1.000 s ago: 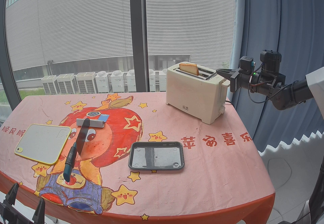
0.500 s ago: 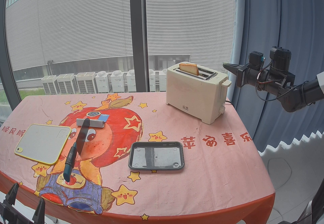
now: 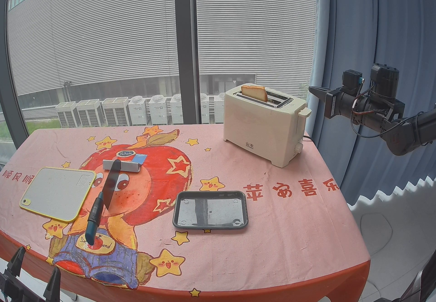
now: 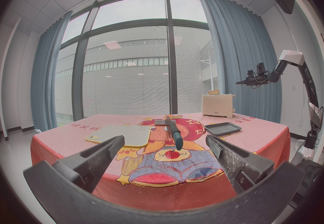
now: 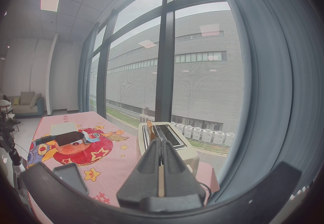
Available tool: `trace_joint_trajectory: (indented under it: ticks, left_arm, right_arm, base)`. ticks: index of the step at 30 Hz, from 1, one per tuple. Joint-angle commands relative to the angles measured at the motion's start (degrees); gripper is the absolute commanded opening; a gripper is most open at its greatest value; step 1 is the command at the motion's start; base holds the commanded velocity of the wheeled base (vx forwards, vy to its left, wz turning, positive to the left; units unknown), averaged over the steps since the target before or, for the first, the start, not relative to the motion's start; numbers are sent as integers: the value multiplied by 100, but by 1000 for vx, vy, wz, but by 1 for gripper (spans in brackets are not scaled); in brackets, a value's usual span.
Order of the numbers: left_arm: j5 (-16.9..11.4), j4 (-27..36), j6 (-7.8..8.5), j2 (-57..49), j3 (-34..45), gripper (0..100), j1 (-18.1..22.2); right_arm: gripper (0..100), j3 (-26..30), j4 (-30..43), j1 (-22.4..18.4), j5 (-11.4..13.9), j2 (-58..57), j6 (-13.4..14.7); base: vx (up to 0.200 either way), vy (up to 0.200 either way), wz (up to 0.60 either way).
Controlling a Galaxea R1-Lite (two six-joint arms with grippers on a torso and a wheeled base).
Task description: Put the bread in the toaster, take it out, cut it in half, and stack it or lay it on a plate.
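The bread slice stands proud of the toaster slot; the right gripper hangs nearby, fingers pressed together, empty; best open first, then descend squarely over the crust.

A single desk is carrying six items: one toaster, one slice of bread, one black plate, one cutting board, one knife and one small grey block. The toaster is showing two slots, and the lone slice is accounting for all the bread in sight. Two grippers are rounding out the count, the left gripper and the right gripper, each bearing one pair of jaws, while two blue curtains are hanging at the window.
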Motion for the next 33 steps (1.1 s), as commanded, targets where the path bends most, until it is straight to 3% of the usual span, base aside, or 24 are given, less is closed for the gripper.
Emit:
trace_joint_trajectory:
  ticks: [1,8,15,19,27,33]
  left_arm:
    - [0,2,-1,-31,84,100,-2]
    - [0,2,-1,-31,84,100,-2]
    - [0,2,-1,-31,84,100,-2]
    - [0,2,-1,-31,84,100,-2]
    - [0,2,-1,-31,84,100,-2]
    - [0,2,-1,-31,84,100,-2]
  right_arm:
    - [0,36,-31,-96,8,2,0]
    - [0,80,-637,-184,17,195,18]
    - [0,765,-1419,-140,69,345,27]
    - [0,713,-1841,-175,87,520,35]
    - [0,502,-1859,-210,113,635,53]
    - [0,159,-1903,-272,87,1092,308]
  base:
    - [0,0,0]
    - [0,0,0]
    - [0,0,0]
    - [0,0,0]
    - [0,0,0]
    - [0,0,0]
